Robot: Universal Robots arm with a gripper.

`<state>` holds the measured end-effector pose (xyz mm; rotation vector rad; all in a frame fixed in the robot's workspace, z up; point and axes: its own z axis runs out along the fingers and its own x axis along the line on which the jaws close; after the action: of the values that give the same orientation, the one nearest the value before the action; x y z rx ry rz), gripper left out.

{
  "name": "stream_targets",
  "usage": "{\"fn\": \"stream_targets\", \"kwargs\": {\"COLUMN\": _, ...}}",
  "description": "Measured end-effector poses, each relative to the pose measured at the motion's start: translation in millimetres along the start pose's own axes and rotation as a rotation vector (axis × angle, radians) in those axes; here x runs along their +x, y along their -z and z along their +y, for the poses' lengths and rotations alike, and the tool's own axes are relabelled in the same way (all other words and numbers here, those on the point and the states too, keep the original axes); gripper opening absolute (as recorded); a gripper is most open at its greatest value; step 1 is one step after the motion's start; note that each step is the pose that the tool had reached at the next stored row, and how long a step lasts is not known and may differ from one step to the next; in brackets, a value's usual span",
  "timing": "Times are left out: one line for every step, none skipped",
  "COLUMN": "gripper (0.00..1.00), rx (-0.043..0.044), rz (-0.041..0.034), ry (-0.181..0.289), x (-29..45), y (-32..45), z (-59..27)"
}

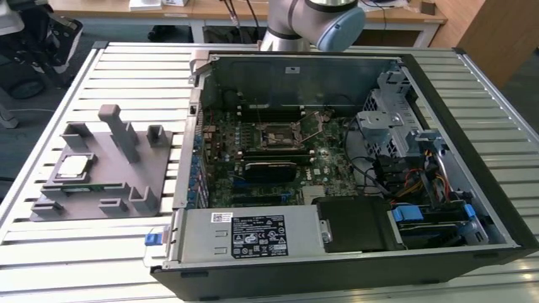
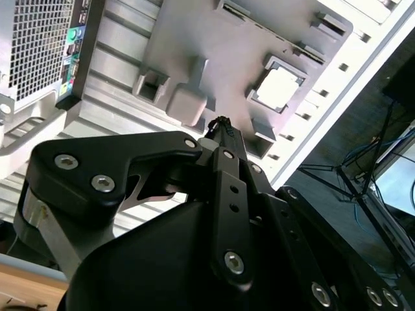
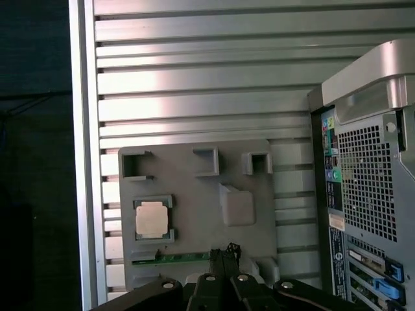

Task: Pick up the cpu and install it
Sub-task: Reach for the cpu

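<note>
On one grey holder plate (image 3: pixel 188 188), one cpu (image 3: pixel 152 218) lay seated; over that plate, one gripper (image 3: pixel 224 251) had its jaws closed, empty.

One cpu (image 1: pixel 72 166), one green memory strip (image 1: pixel 84 187), one grey holder (image 1: pixel 110 172), one open computer case (image 1: pixel 337 274).

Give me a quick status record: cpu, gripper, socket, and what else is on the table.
cpu: lying flat in its pocket on the grey holder, not picked up
gripper: above the holder, apart from the cpu, not touching it
green strip: lying in the holder beside the cpu's pocket
computer case: open, lying on its side at the exterior view's right of the holder
socket: on the board inside the case, no silver chip in it
table: slatted metal, carries the holder and the case
</note>
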<state>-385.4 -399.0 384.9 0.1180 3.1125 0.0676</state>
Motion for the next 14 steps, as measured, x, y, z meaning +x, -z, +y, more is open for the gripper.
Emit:
{"fn": "stream_targets", "kwargs": {"gripper": 0.11, "rx": 0.0, "rz": 0.0, "ry": 0.0, "x": 3.5, "y": -0.1, "z": -0.3}}
{"fn": "stream_targets", "kwargs": {"gripper": 0.11, "rx": -0.0001, "rz": 0.0, "ry": 0.0, "x": 6.9, "y": -0.1, "z": -0.5}}
{"fn": "stream_targets", "kwargs": {"gripper": 0.11, "rx": 0.0, "rz": 0.0, "ry": 0.0, "x": 10.2, "y": -0.2, "z": -0.8}}
{"fn": "stream_targets", "kwargs": {"gripper": 0.11, "rx": 0.0, "rz": 0.0, "ry": 0.0, "x": 13.3, "y": -0.3, "z": -1.0}}
{"fn": "stream_targets", "kwargs": {"gripper": 0.11, "rx": 0.0, "rz": 0.0001, "ry": 0.0, "x": 16.4, "y": -0.3, "z": -1.2}}
{"fn": "stream_targets", "kwargs": {"gripper": 0.11, "rx": 0.0, "rz": 0.0, "ry": 0.0, "x": 19.5, "y": -0.4, "z": -1.5}}
{"fn": "stream_targets", "kwargs": {"gripper": 0.11, "rx": 0.0, "rz": 0.0, "ry": 0.0, "x": 22.6, "y": -0.5, "z": -1.7}}
{"fn": "stream_targets", "kwargs": {"gripper": 0.11, "rx": 0.0, "rz": 0.0, "ry": 0.0, "x": 25.5, "y": -0.5, "z": -2.0}}
{"fn": "stream_targets", "kwargs": {"gripper": 0.11, "rx": -0.0001, "rz": -0.0001, "ry": 0.0, "x": 28.4, "y": -0.7, "z": -2.2}}
{"fn": "stream_targets", "kwargs": {"gripper": 0.11, "rx": 0.0, "rz": 0.0, "ry": 0.0, "x": 30.9, "y": -0.7, "z": -2.4}}
{"fn": "stream_targets", "kwargs": {"gripper": 0.11, "rx": 0.0, "rz": 0.0, "ry": 0.0, "x": 33.4, "y": -0.8, "z": -2.7}}
{"fn": "stream_targets", "kwargs": {"gripper": 0.11, "rx": 0.0, "rz": 0.0, "ry": 0.0, "x": 35.9, "y": -0.8, "z": -2.9}}
{"fn": "stream_targets", "kwargs": {"gripper": 0.11, "rx": 0.0, "rz": 0.0, "ry": 0.0, "x": 38.5, "y": -0.9, "z": -3.2}}
{"fn": "stream_targets", "kwargs": {"gripper": 0.11, "rx": 0.0, "rz": 0.0, "ry": 0.0, "x": 41.1, "y": -0.9, "z": -3.5}}
